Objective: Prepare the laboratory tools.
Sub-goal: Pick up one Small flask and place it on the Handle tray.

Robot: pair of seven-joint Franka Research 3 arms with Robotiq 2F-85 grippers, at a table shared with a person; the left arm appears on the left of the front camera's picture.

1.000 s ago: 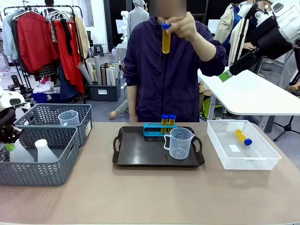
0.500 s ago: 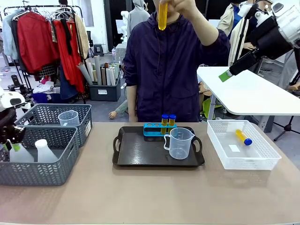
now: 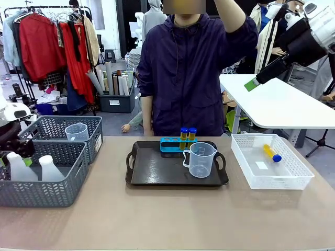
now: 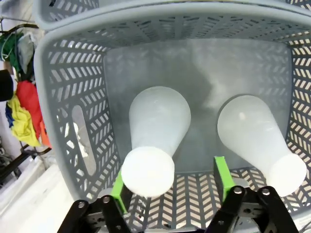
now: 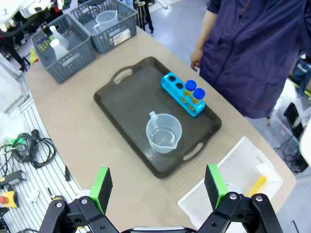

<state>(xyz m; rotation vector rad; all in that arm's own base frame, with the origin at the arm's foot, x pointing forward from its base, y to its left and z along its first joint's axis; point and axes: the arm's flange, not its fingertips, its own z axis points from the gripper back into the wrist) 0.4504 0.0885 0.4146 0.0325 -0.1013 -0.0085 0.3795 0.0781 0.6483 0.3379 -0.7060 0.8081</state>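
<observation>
Conical flask (image 4: 155, 121) stood upright in the near grey basket (image 4: 68, 97), a second flask (image 4: 252, 136) just beside it. Left gripper (image 4: 169, 180) was wide open, pads (image 4: 119, 187) either side of its capped neck, holding nothing; contact we couldn't tell. We judged it light, thin plastic, slightly squashy and slick, steady on its wide base. Best hold: the neck just under the cap, not the sloping body. Right gripper (image 5: 157, 187) hung high over the table (image 5: 87, 126), open, empty.

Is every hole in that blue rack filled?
No, the blue rack holds two test tubes at one end; its other holes are empty.
</observation>
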